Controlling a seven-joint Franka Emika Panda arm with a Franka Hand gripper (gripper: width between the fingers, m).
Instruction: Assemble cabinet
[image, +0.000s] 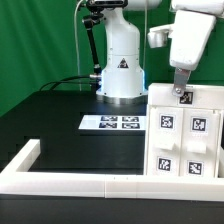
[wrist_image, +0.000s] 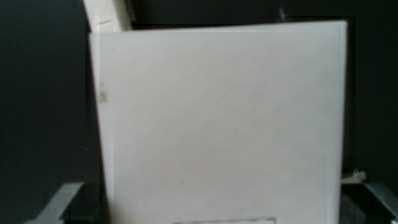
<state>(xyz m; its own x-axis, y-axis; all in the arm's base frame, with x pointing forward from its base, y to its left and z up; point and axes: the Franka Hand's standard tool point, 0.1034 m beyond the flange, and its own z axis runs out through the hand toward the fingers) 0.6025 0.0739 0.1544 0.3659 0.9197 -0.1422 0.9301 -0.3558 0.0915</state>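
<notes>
On the black tabletop, seen from the exterior and wrist views:

Tabletop: black tabletop (image: 50, 120) carrying all parts; a green backdrop stands behind it.

Cabinet: white boxy cabinet (image: 186, 135) at the exterior view's right, close to the front rail; its visible face bears four black-and-white square tags arranged two by two, and a further tag sits near its upper edge, just under the arm's tip.

Cabinet in wrist view: a broad plain white panel (wrist_image: 222, 120) fills most of the picture, upright, with dark tabletop on either side; no tags are visible on this face.

End effector: end effector (image: 182, 92) at the top edge of the cabinet, directly over the upper tag, touching or almost touching it; in the wrist view only the two finger tips (wrist_image: 61, 200) show at the lower corners, one on each side of the white panel. Whether they press the panel or stand clear of it cannot be told, since the contact is blurred.

Arm: white wrist housing descends from the upper right of the exterior view; the robot base (image: 120, 65) stands at the rear centre.

Marker board: thin flat marker board (image: 112, 123) lying on the tabletop in front of the base, just beside the cabinet on the exterior view's left.

Rail: long white rail (image: 70, 183) bordering the tabletop's front edge, with a short return on the exterior view's left.
</notes>
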